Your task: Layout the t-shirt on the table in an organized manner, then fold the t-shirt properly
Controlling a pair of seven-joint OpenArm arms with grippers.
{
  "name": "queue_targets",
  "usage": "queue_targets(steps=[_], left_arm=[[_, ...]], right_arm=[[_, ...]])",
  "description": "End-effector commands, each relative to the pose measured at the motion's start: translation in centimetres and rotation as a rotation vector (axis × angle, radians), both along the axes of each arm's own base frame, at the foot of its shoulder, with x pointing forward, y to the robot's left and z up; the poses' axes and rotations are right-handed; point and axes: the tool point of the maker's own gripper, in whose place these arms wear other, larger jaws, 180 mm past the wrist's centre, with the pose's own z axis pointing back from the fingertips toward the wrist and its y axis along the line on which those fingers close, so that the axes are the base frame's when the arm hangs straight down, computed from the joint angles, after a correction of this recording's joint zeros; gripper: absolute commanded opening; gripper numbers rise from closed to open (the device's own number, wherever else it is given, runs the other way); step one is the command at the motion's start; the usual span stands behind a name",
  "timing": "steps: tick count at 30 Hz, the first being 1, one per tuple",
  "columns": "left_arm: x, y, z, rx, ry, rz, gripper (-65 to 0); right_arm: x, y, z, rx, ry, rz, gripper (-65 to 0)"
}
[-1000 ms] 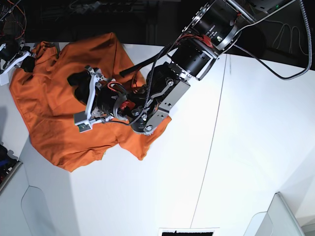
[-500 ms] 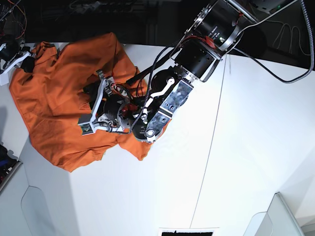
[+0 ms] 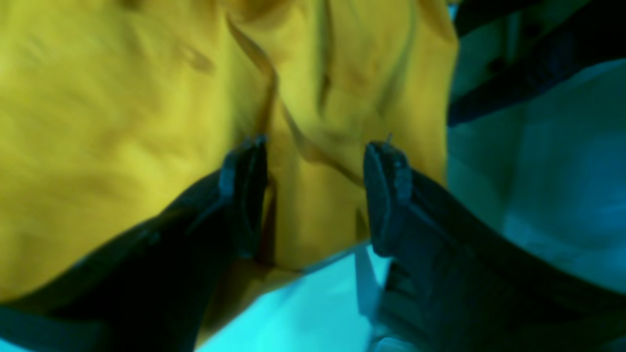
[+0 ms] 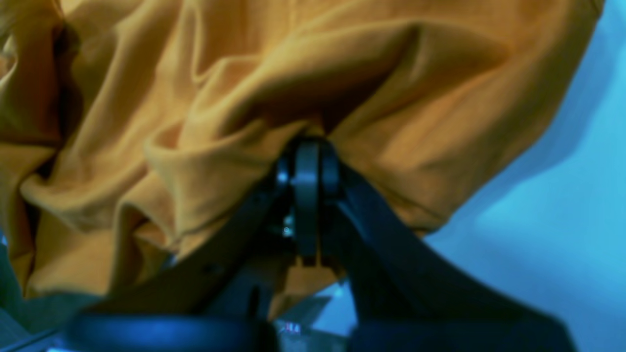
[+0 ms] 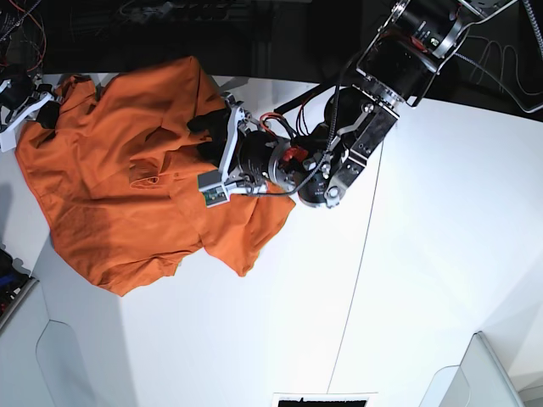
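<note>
Spanning the whole base view as a white table [image 5: 407, 280], crossed by a thin dark seam. Lying rumpled and spread over its far left part as the orange t-shirt [image 5: 110, 203]. Hovering over the shirt's right side as the left gripper [image 5: 214, 151], jaws spread, cloth showing between them. Pinching a bunched fold at the shirt's far left edge as the right gripper [image 4: 307, 164], jaws pressed together.

T-shirt [image 5: 110, 203]: soft matt orange cloth, creased. Table [image 5: 424, 254]: smooth white top, faint sheen. Fingers [image 3: 391, 195]: dark matt plastic.
</note>
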Motion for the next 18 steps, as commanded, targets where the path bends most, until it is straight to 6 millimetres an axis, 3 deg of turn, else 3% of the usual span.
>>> queue_targets(steps=[1,4,9,14,18], left_arm=[[-0.4,-1.3,1.4,-0.072,-0.004,-0.010,-31.1],[-1.2,-1.8,0.9,-0.112,0.002,0.023,-31.1],[-0.8,-2.9,1.0,-0.114,-0.058,0.036,-31.1],[-1.0,-6.6,3.5,-0.194,-0.077,0.022,-31.1],[-3.3,-9.9,4.8,-0.224,-0.089,-0.061,-31.1]], right_arm=[[0.3,-0.7,0.5,-0.027,-0.001,0.007,-65.0],[0.3,-0.7,0.5,-0.028,0.002,0.008,-65.0],[0.2,-0.7,0.4,-0.027,0.009,0.010,-65.0],[0.2,-0.6,0.4,-0.026,0.006,0.009,-65.0],[0.0,-0.6,0.3,-0.027,0.017,0.012,-65.0]])
